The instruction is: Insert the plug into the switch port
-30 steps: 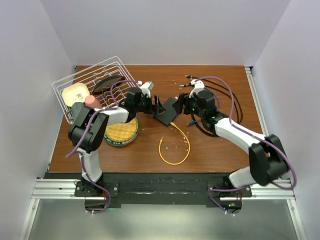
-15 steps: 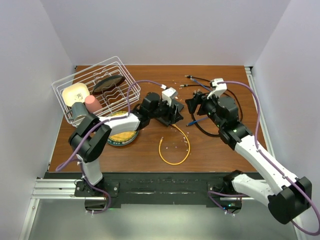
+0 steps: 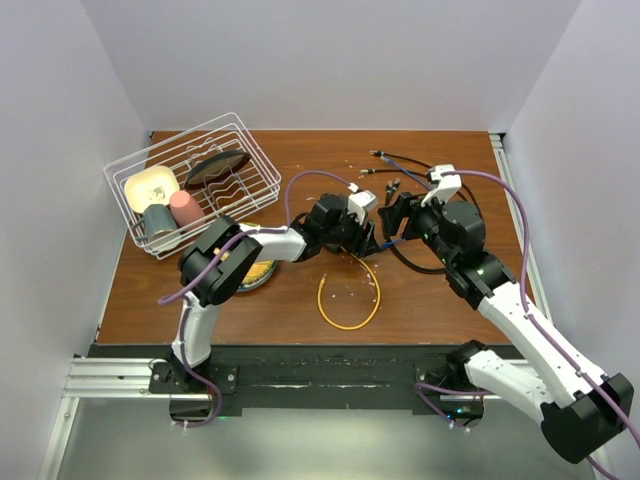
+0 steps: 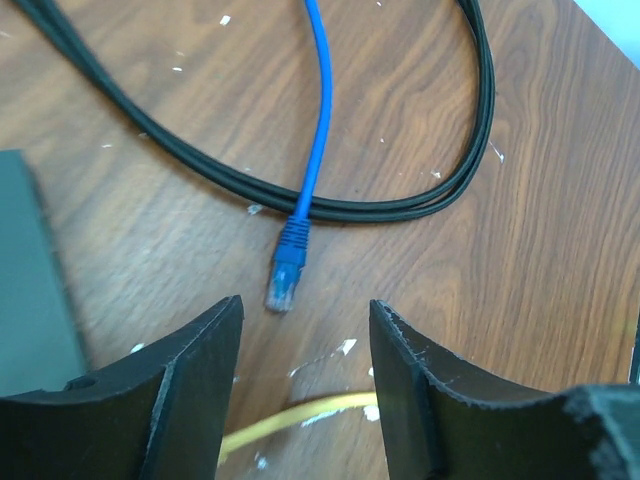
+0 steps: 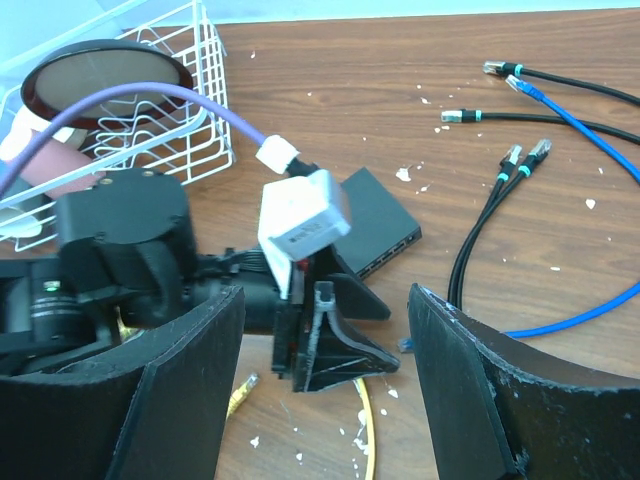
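the blue plug (image 4: 283, 280) looks light, brittle, on a limp cable (image 4: 318, 100); best gripped by its boot (image 4: 294, 235). left fingers (image 4: 190, 370) open near it; right fingers (image 5: 170, 400) open, empty.

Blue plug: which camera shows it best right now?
Left wrist: the blue plug lies in plain sight on the table, just ahead of the open left gripper. Right wrist shows mostly its cable; top external shows only a blue sliver beside the gripper.
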Motion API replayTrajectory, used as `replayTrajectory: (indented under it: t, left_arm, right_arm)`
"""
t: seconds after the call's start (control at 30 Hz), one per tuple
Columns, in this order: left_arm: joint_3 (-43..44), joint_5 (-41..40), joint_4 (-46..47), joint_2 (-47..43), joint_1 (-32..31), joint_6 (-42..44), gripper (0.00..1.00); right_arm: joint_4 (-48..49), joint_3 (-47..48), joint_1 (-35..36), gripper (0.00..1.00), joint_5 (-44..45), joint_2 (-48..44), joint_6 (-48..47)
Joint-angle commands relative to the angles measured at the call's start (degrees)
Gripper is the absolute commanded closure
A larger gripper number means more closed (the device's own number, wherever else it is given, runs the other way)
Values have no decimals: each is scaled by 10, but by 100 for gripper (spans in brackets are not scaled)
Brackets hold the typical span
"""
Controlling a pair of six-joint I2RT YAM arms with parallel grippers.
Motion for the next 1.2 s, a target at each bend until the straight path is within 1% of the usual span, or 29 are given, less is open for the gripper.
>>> replayTrajectory:
  t: [0.0,0.2,0.43,0.53,0.73,0.77,0.83,0.87,0.9,0.93,0.97,1.17]
  left_arm:
    - [42,17,27,22,-8,6,42]
    - [67,18,27,68,-15,3,44]
    - [85,23,20,93,-23,7,46]
    - [90,25,15,99,-25,14,48]
    - [91,9,-6,110,-27,29,61]
    - [90,4,-12,111,-27,35,67]
    - [90,-6,-19,111,-27,41,73]
    - [90,-8,-23,111,-27,45,79]
    - [90,-10,-26,109,-27,48,83]
    - [90,-10,-27,107,-27,49,90]
    - [89,-10,-28,105,-27,51,100]
    - [67,-6,-19,52,-27,50,100]
  right_arm:
    - [-14,-4,0,30,13,-18,-6]
    - [-23,-4,-1,30,14,-23,-10]
    - [-38,2,0,30,32,-30,-14]
    - [-43,4,-1,30,33,-35,-15]
    - [-49,8,0,30,41,-39,-20]
    - [-48,8,0,30,43,-38,-20]
    - [-47,8,-1,30,43,-34,-21]
    - [-47,9,0,30,45,-33,-23]
    - [-49,10,-1,30,45,-32,-22]
    - [-48,11,-1,30,44,-33,-23]
    - [-48,11,-1,30,43,-33,-21]
    - [-57,11,-1,30,41,-43,-25]
